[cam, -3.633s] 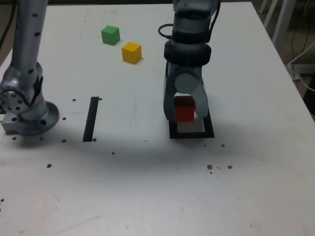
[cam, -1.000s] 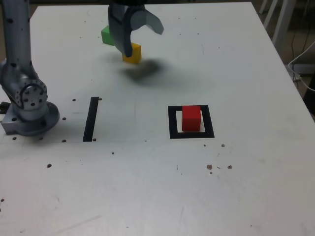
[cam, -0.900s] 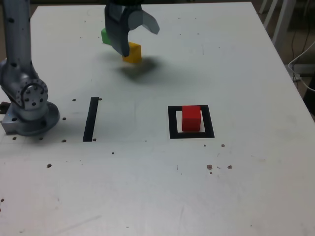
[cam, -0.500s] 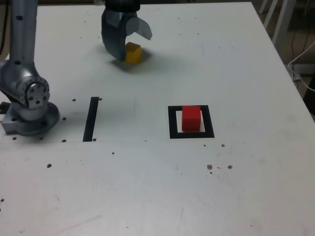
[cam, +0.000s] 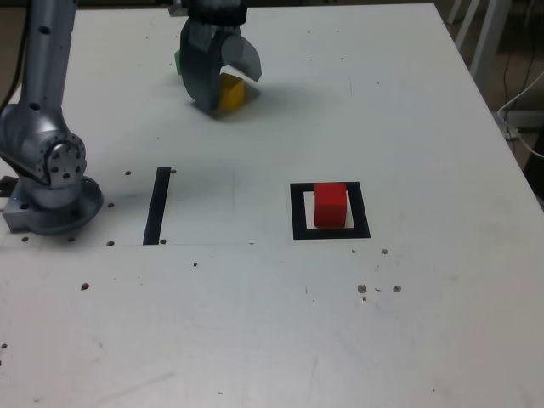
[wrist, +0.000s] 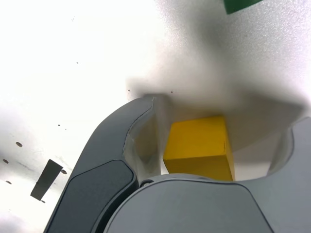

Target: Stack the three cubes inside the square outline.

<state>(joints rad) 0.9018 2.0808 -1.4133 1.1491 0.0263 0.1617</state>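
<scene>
Going from the exterior view's left to its right, with the square outline [cam: 301, 212] serving as the landmark, the arm's base [cam: 55, 204] is standing well apart from the outline, on the far left side of it. The straight black strip [cam: 157, 206] is lying between that base and the outline, roughly level with the outline. The green cube [cam: 179, 63] is sitting well apart from the outline, above and left of it in the exterior view, and is showing only as a sliver behind the gripper [cam: 231, 91]. The gripper is hanging above and left of the outline, with its jaws standing wide around the yellow cube [wrist: 199, 145]; the wrist view is showing space between the cube and the jaw on either side, so the gripper is not holding it. The yellow cube is resting on the white table [cam: 408, 323], above and left of the outline and nearer to it than the green one. The red cube [cam: 330, 205] is sitting inside the outline. A pale cable [cam: 517, 140] is hanging well to the right of the outline, beyond the table's edge.
</scene>
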